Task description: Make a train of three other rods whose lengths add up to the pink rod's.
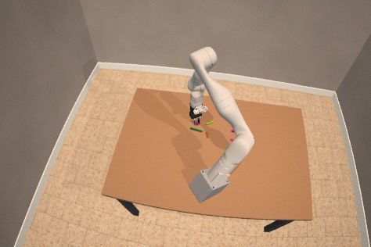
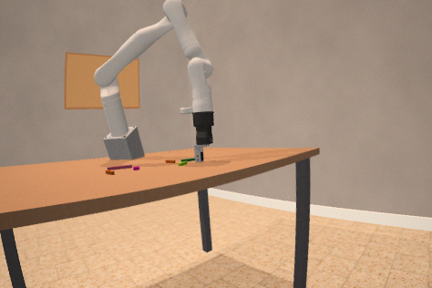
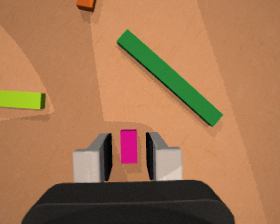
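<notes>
My gripper [image 3: 129, 149] is low over the table, fingers pointing down and open. A short magenta rod [image 3: 129, 146] lies between the fingers, with a small gap on each side. A long green rod [image 3: 168, 76] lies diagonally just ahead of it. A lime rod [image 3: 17, 99] lies to the left, and an orange rod [image 3: 86, 4] shows at the top edge. In the top view the gripper [image 1: 196, 119] stands just behind the green rod [image 1: 196, 129], with the lime rod [image 1: 210, 123] and the orange rod [image 1: 207, 134] close by.
In the exterior view a long pinkish-purple rod [image 2: 119, 167], a short magenta rod [image 2: 136, 169] and a small orange-brown rod [image 2: 109, 172] lie nearer the robot's base [image 2: 123, 142]. My arm partly hides these in the top view.
</notes>
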`<state>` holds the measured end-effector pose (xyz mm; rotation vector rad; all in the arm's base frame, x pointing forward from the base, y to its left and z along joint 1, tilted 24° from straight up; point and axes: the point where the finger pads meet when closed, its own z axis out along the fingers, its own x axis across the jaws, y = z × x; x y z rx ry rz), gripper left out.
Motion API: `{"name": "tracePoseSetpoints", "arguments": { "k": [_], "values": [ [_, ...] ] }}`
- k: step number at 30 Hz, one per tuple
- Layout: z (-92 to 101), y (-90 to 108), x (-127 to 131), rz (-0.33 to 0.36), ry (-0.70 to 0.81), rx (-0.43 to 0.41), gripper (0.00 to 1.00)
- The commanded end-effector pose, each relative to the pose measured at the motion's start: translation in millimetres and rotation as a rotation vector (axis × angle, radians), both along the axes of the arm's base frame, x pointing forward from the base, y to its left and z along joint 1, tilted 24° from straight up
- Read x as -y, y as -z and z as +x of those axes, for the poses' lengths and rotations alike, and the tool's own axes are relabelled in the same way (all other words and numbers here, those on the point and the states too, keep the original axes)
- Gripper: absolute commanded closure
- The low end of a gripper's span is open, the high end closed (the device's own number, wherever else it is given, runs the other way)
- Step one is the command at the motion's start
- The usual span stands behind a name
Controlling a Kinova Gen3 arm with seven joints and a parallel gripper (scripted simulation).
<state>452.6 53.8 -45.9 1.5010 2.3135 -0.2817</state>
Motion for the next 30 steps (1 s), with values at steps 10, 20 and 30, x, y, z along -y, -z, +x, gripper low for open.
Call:
{"name": "tracePoseSetpoints", "arguments": {
  "k": [10,20,30],
  "values": [
    [0.4,-0.5,-0.7,0.001,-0.001,0.001,0.76],
    [0.4,-0.5,-0.7,0.001,-0.001,0.001,0.76],
    [0.4,-0.5,-0.7,0.001,-0.001,0.001,0.76]
  ]
}}
